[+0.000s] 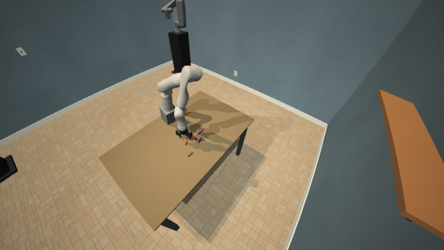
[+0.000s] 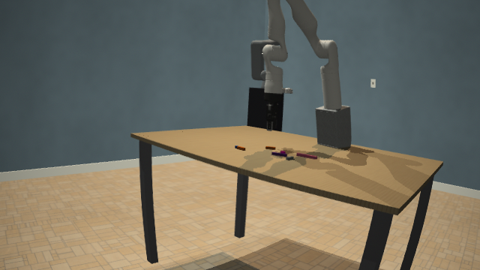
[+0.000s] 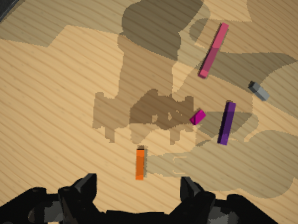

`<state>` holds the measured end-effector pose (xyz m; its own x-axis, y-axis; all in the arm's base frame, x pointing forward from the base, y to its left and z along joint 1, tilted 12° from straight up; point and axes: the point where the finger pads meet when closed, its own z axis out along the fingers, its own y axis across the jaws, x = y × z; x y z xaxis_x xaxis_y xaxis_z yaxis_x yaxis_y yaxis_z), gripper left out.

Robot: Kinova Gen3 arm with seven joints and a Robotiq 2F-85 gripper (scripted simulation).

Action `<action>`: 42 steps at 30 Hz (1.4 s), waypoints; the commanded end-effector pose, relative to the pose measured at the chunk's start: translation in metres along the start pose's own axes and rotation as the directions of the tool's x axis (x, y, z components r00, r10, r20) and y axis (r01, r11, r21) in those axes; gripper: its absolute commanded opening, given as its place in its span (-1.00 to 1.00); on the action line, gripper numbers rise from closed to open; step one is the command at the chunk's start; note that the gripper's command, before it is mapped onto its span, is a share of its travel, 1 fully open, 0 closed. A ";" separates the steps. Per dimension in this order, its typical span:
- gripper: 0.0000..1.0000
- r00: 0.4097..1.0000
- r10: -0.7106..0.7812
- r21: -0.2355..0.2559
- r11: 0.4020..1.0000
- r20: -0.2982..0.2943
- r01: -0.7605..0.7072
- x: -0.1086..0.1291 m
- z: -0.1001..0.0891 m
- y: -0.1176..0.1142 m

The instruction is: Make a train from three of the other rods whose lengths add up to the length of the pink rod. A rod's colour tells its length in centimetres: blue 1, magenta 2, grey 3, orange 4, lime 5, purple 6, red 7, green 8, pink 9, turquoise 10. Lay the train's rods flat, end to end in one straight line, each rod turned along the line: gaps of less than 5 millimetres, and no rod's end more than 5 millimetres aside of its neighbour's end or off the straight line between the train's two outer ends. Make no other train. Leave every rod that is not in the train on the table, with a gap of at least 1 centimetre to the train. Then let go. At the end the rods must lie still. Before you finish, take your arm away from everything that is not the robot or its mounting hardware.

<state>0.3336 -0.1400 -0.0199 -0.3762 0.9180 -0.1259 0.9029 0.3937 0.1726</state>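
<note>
My gripper (image 3: 138, 185) is open and empty. It hangs above the table, pointing down, just short of an orange rod (image 3: 140, 161). It also shows in the top and exterior views (image 1: 184, 133) (image 2: 269, 127). In the wrist view, beyond the orange rod lie a short magenta rod (image 3: 197, 117), a purple rod (image 3: 226, 123), a long pink rod (image 3: 213, 51) and a small grey rod (image 3: 258, 90), all flat and apart from each other. A second orange rod (image 2: 240, 148), with a small blue piece at one end, lies apart towards the table's middle.
The arm's grey base block (image 2: 333, 127) stands on the table behind the rods. The table's near edge (image 2: 285, 184) runs close to the rod cluster in the exterior view.
</note>
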 end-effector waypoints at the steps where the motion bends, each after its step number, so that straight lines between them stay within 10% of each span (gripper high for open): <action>1: -0.52 1.000 -0.001 -0.001 1.000 0.000 0.001 0.000 0.000 0.000; 42: -0.52 1.000 -0.001 0.000 1.000 0.001 0.001 0.000 0.004 0.000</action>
<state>0.3351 -0.1402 -0.0219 -0.3754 0.9181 -0.1273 0.9025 0.3934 0.1753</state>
